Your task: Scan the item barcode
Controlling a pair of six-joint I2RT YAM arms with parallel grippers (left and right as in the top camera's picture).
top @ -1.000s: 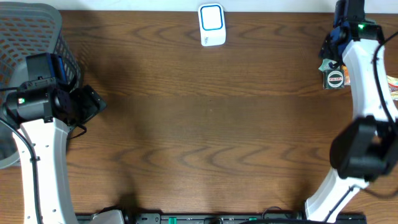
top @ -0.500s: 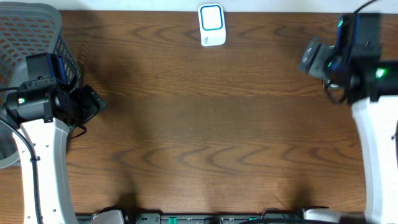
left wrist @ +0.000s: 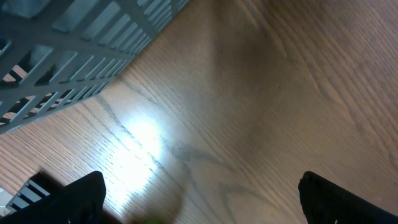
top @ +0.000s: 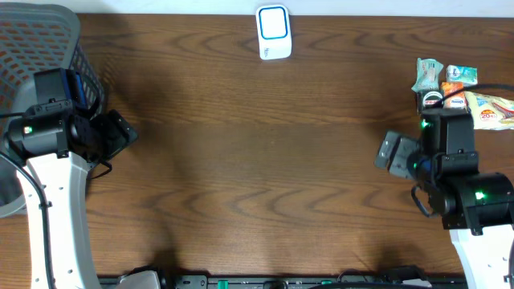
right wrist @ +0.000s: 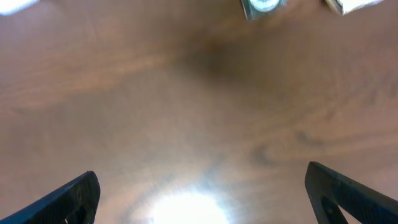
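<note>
The barcode scanner [top: 273,32], white with a blue face, stands at the table's back edge. A heap of small items [top: 446,83] lies at the right: a green packet [top: 426,73], a round-labelled piece [top: 434,99] and a yellow pack [top: 490,109]. My right gripper [top: 394,152] hangs open and empty left of and in front of the heap. In the right wrist view its gripper [right wrist: 208,199] frames bare wood, and the round-labelled piece [right wrist: 262,6] shows at the top edge. My left gripper [top: 120,132] is open and empty at the left; in its wrist view the gripper [left wrist: 200,202] is over bare wood.
A grey mesh basket [top: 40,36] stands at the back left corner, close behind the left arm; its lattice wall [left wrist: 74,50] fills the upper left of the left wrist view. Brown wood table [top: 265,160] lies between the arms.
The right arm has swung from the back right, over the heap of items, down toward the front right. The heap is now uncovered. The left arm has not moved.
</note>
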